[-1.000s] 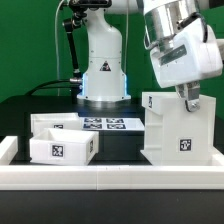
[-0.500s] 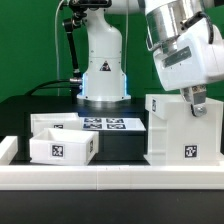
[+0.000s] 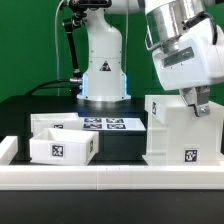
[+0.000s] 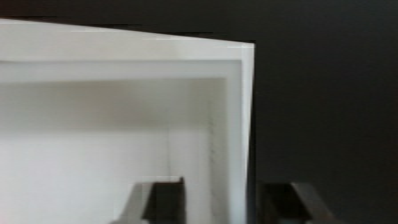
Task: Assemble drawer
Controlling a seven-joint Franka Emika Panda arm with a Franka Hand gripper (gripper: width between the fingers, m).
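Note:
The white drawer case (image 3: 178,135) stands upright at the exterior view's right, its tag facing front. My gripper (image 3: 200,104) comes down on its top edge, one finger inside and one outside the side wall. The wrist view shows that thin wall (image 4: 237,140) running between my dark fingers (image 4: 164,204), with my gripper (image 4: 224,206) starting to open around it. The smaller white drawer box (image 3: 62,148) lies open-topped at the exterior view's left, apart from the case.
The marker board (image 3: 108,125) lies flat between the two parts, in front of the robot base (image 3: 103,72). A white rail (image 3: 110,178) runs along the table's front edge, with a raised end at the exterior view's left (image 3: 8,148).
The drawer case and my gripper have shifted toward the exterior view's right, most of it in the first half second. The small drawer box has not moved.

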